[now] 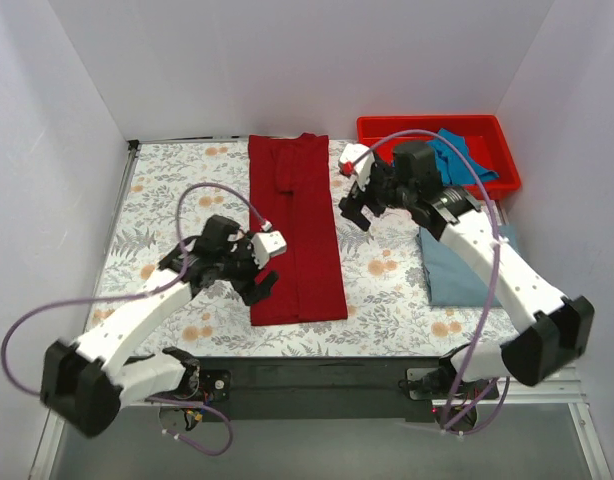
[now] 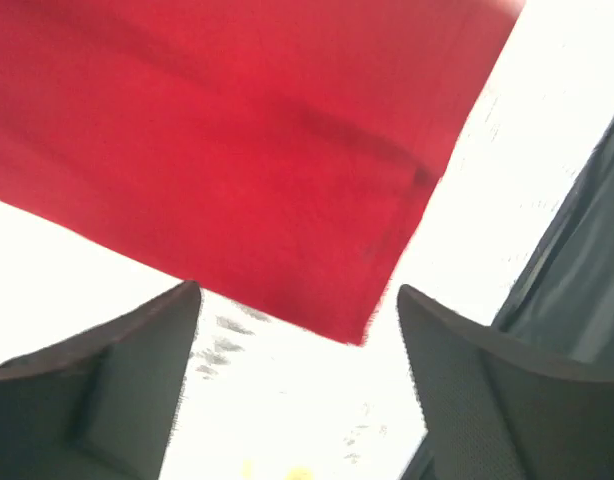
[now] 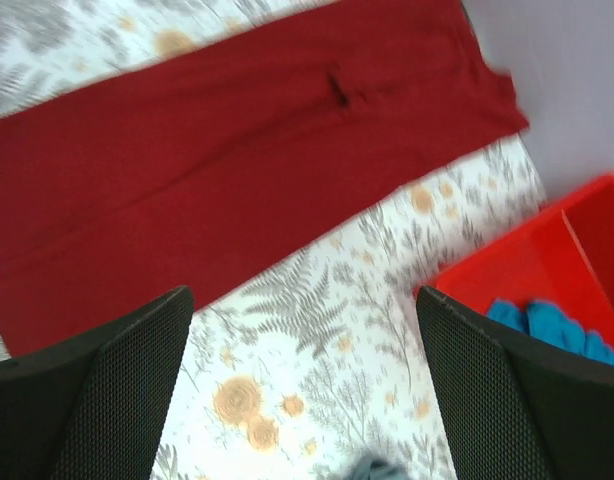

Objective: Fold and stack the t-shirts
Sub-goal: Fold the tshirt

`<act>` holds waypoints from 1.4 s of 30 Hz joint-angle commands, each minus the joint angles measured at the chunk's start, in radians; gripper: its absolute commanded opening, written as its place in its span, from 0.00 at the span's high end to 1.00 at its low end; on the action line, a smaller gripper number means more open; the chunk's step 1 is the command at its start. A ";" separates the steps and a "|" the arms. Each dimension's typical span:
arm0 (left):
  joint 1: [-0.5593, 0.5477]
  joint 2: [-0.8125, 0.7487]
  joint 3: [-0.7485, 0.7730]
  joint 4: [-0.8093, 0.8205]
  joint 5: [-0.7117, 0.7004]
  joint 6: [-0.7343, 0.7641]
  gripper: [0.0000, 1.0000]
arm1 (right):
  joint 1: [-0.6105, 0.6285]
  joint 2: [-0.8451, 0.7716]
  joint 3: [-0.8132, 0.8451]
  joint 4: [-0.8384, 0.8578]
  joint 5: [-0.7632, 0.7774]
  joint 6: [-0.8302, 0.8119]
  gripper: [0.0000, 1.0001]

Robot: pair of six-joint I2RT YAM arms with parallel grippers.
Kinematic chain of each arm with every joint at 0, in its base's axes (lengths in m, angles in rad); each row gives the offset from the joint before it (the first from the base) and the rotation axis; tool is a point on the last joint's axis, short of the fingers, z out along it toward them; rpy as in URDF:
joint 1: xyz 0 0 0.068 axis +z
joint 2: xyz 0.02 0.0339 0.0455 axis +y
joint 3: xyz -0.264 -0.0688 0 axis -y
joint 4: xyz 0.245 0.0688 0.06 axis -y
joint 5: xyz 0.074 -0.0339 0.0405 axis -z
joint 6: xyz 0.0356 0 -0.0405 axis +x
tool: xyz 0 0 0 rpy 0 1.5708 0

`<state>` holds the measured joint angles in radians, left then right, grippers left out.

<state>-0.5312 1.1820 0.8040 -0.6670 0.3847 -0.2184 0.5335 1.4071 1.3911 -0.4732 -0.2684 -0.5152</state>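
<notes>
The dark red t-shirt (image 1: 295,230) lies folded lengthwise into a long strip down the middle of the floral table. My left gripper (image 1: 262,285) hovers open just off the strip's near left corner (image 2: 372,320), with nothing between its fingers. Over the cloth to the right of the strip's far half, my right gripper (image 1: 353,212) is open and empty; in its wrist view the red t-shirt (image 3: 237,150) lies ahead. A grey-blue t-shirt (image 1: 457,268) lies folded at the right edge under the right arm. A teal-blue t-shirt (image 1: 462,155) sits crumpled in the red bin (image 1: 382,128).
The red plastic bin (image 3: 532,275) stands at the far right corner of the table. White walls close in the left, back and right sides. The floral tablecloth (image 1: 172,185) shows bare left of the red strip.
</notes>
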 commanded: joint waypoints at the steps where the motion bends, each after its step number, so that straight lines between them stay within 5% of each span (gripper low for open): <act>1: 0.011 -0.240 0.050 0.029 0.106 0.040 0.19 | 0.005 -0.137 -0.108 0.132 -0.254 -0.112 0.02; 6: 0.008 -0.355 -0.017 0.060 0.114 0.135 0.16 | 0.051 -0.302 -0.292 0.188 -0.436 -0.347 0.02; 11: 0.008 -0.323 -0.107 -0.092 0.216 0.382 0.14 | 0.256 -0.255 -0.418 0.030 -0.200 -0.555 0.10; 15: 0.007 -0.332 -0.261 0.047 0.198 0.413 0.17 | 0.348 -0.209 -0.584 0.100 -0.094 -0.553 0.10; 24: 0.005 -0.167 -0.373 0.199 0.224 0.471 0.45 | 0.381 -0.114 -0.730 0.258 -0.057 -0.526 0.25; 34: 0.005 -0.119 -0.439 0.277 0.211 0.510 0.50 | 0.387 -0.020 -0.803 0.343 -0.048 -0.497 0.40; 37: 0.005 -0.095 -0.445 0.297 0.203 0.510 0.53 | 0.388 0.024 -0.811 0.355 -0.032 -0.497 0.50; 42: -0.009 -0.094 -0.450 0.296 0.195 0.513 0.77 | 0.411 0.038 -0.843 0.363 0.001 -0.508 0.72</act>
<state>-0.5274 1.0813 0.3824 -0.3687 0.6018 0.2707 0.9268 1.4090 0.6025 -0.0750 -0.3134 -1.0203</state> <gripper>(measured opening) 0.277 0.312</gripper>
